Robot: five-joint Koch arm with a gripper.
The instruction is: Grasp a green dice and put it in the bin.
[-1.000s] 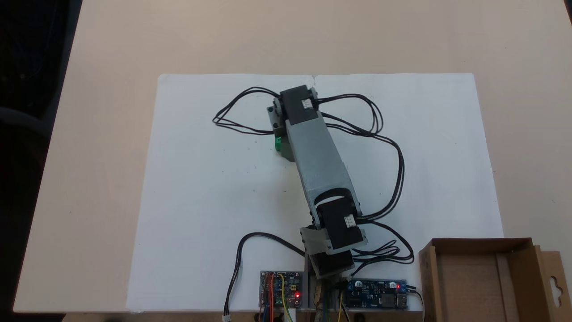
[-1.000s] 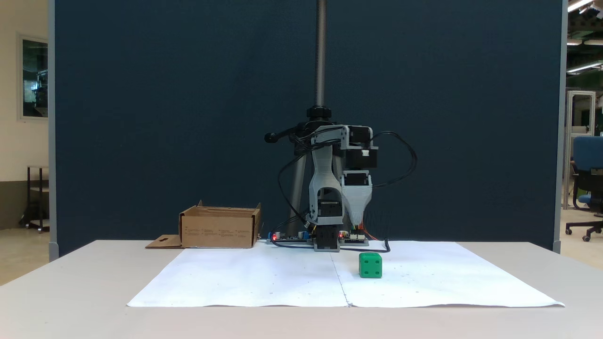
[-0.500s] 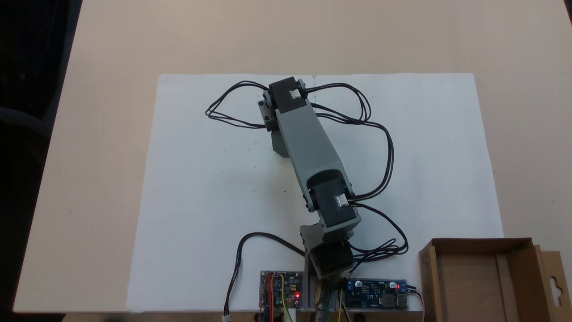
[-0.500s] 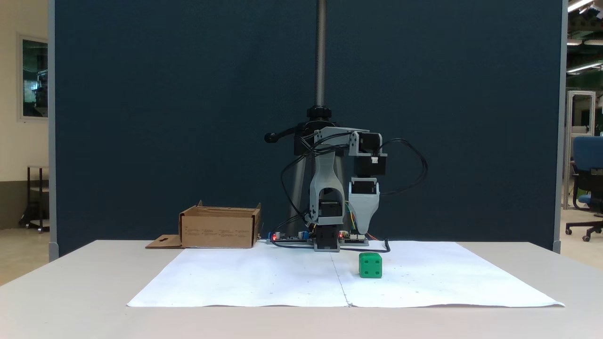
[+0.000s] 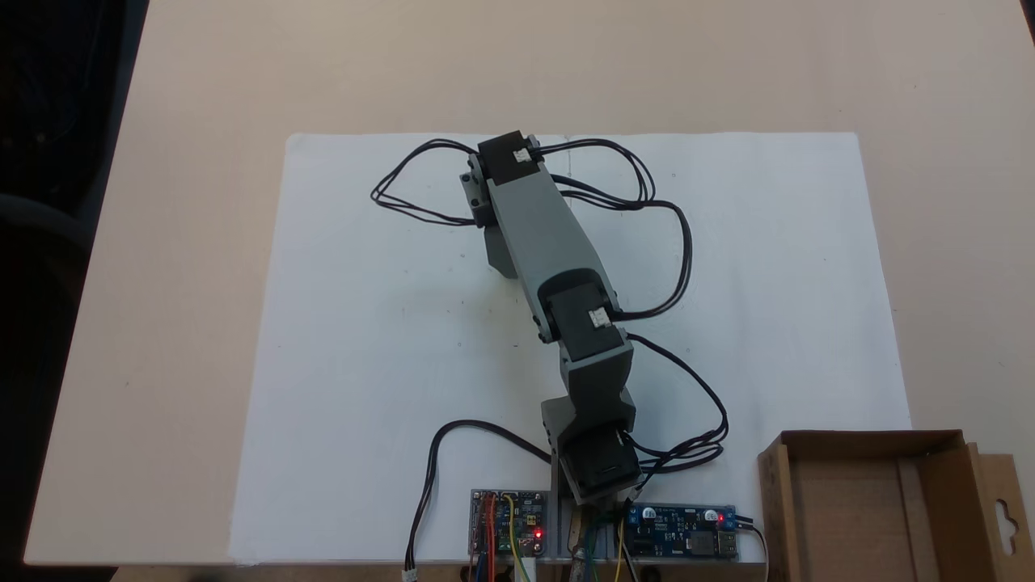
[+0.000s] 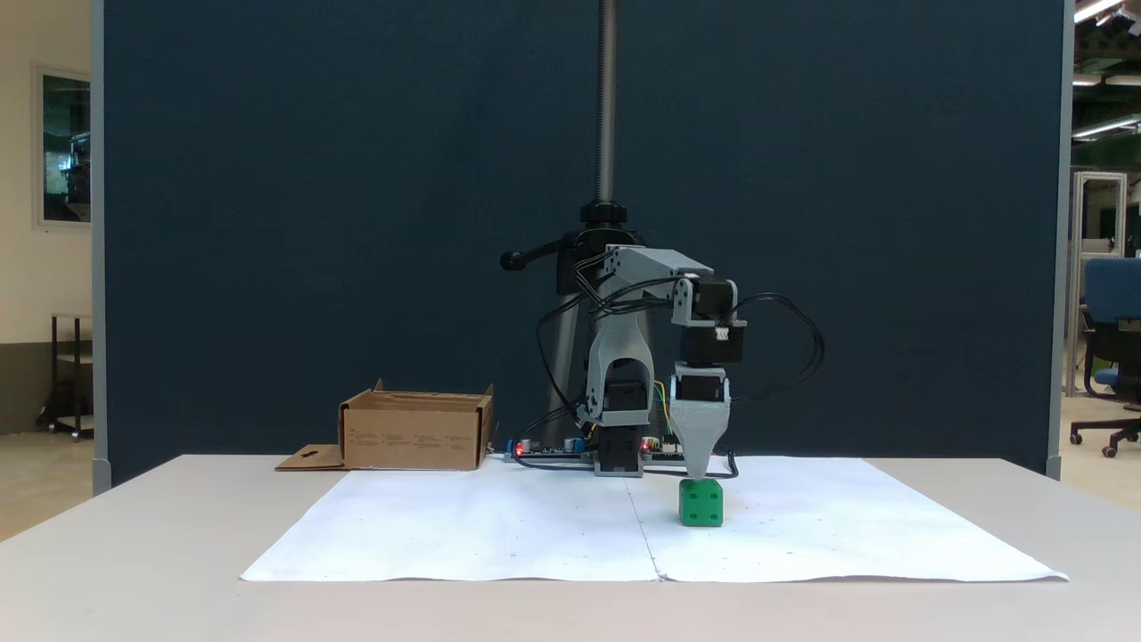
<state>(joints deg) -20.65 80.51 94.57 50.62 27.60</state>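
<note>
The green dice [image 6: 701, 504] stands on the white paper sheet [image 6: 499, 535], a little right of the sheet's centre crease in the front fixed view. My gripper [image 6: 700, 473] points straight down, and its grey tapered tip ends just above the dice's top face. Its jaws lie one behind the other, so a single tip shows. From above, the grey forearm [image 5: 538, 234] covers the dice and the fingertips. The bin [image 6: 414, 435], a low brown cardboard box, stands at the back left of the front view and at the lower right [image 5: 775, 501] from above.
Two circuit boards [image 5: 509, 533] with red lights flank the arm's base. Black cables [image 5: 679, 242] loop out on both sides of the arm. A tripod pole [image 6: 607, 107] and a dark blue partition rise behind the table. The bin's flap [image 5: 1003, 509] has a slot.
The gripper has come down and shifted right in the front view, from well above the paper to just over the dice. The dice has not moved.
</note>
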